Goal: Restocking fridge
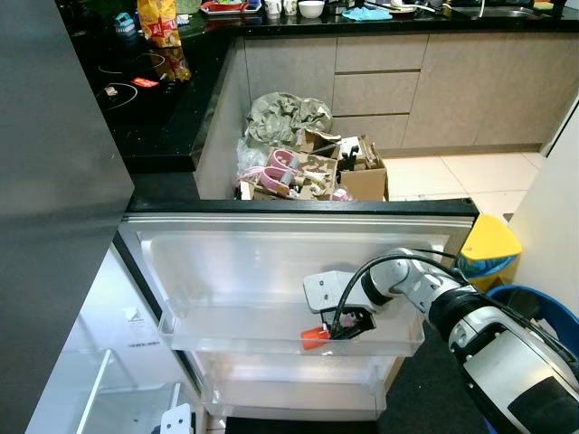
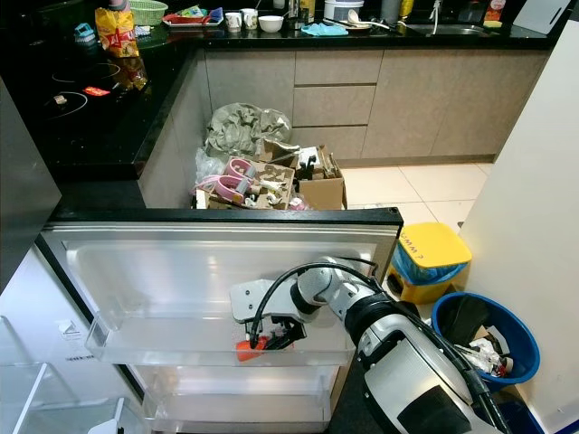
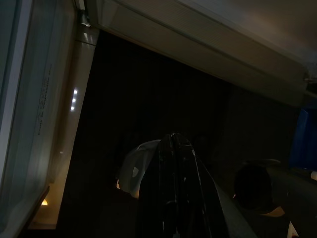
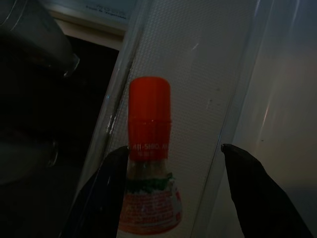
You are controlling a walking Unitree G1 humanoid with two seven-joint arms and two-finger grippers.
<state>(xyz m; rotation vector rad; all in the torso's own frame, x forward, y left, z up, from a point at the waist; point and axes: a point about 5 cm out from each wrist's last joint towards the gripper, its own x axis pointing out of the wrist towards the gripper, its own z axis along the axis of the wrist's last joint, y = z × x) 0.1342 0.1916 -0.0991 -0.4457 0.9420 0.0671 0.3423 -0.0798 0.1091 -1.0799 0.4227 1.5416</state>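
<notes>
A small bottle with a red cap (image 1: pixel 314 337) lies tilted in the upper clear shelf (image 1: pixel 226 336) of the open fridge door (image 1: pixel 271 262). My right gripper (image 1: pixel 349 325) reaches into that shelf just right of the bottle. In the right wrist view the bottle (image 4: pixel 148 163) sits between the two black fingers of the right gripper (image 4: pixel 173 148). One finger (image 4: pixel 106 193) is against the bottle's side and the other stands well clear, so the gripper is open. My left gripper (image 3: pixel 173 148) hangs idle in the dark, its fingers together.
A second clear door shelf (image 1: pixel 289 391) sits below. Beyond the door, cardboard boxes of clutter (image 1: pixel 312 172) lie on the floor by the cabinets. A yellow bin (image 1: pixel 489 242) and a blue bucket (image 1: pixel 547 312) stand at the right. A black counter (image 1: pixel 154 108) runs along the left.
</notes>
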